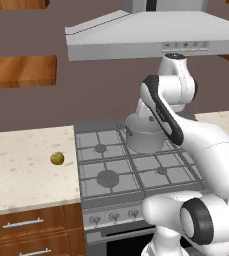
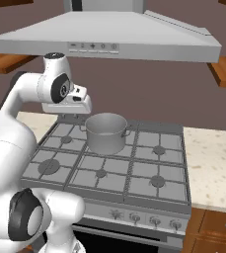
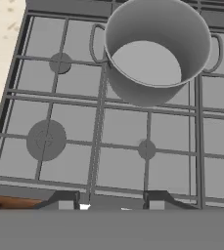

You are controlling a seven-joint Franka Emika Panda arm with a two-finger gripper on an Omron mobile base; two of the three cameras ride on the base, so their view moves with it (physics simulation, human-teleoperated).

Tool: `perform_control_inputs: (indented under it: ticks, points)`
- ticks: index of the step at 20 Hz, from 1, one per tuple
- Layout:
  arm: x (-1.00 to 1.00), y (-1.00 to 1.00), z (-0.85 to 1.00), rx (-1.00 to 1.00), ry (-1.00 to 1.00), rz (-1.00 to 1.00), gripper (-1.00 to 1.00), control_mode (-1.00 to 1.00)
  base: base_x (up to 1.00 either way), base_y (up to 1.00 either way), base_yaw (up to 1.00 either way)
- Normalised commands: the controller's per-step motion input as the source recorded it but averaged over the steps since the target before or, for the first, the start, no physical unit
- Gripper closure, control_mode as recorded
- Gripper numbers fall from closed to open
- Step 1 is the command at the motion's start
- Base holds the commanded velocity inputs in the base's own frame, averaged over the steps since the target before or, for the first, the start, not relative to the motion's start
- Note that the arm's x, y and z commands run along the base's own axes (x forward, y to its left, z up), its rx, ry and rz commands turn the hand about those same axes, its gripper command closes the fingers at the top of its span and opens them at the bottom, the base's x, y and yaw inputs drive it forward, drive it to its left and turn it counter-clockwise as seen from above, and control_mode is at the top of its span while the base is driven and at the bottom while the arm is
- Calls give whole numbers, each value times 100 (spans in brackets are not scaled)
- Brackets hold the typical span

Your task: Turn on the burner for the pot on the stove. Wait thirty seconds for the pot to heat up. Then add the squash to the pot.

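The grey metal pot [image 1: 145, 132] [image 2: 106, 132] [image 3: 155, 49] stands empty on a back burner of the stove [image 1: 111, 159] [image 2: 134, 165] [image 3: 121, 129]. No flame shows at any burner. The small yellow-olive squash [image 1: 57, 158] lies on the light counter left of the stove. My gripper [image 3: 112, 201] [image 2: 71, 113] hangs above the stove's front part, in front of the pot and looking down over the grates. Its fingertips [image 3: 67, 200] stand apart with nothing between them, so it is open. The front knobs [image 2: 145, 217] [image 1: 114, 216] run along the stove's front edge.
A grey range hood [image 1: 151, 35] [image 2: 104, 37] hangs low over the stove, close above my arm. Speckled counter [image 1: 26, 170] [image 2: 213, 163] lies on both sides. Wooden drawers [image 1: 31, 225] sit below the left counter, and wooden shelves [image 1: 18, 70] are on the wall.
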Motion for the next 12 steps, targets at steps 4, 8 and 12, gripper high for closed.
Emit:
perform_control_inputs:
  ticks: [4, 8, 12]
  points:
    - [-11, 0, -4, -1, 2, 0, -100, -100, 0, 0, 0]
    - [-37, -8, -17, -1, 2, 0, -100, -100, 0, 0, 0]
    - [-50, -13, -19, 0, 0, 0, -100, -100, 0, 0, 0]
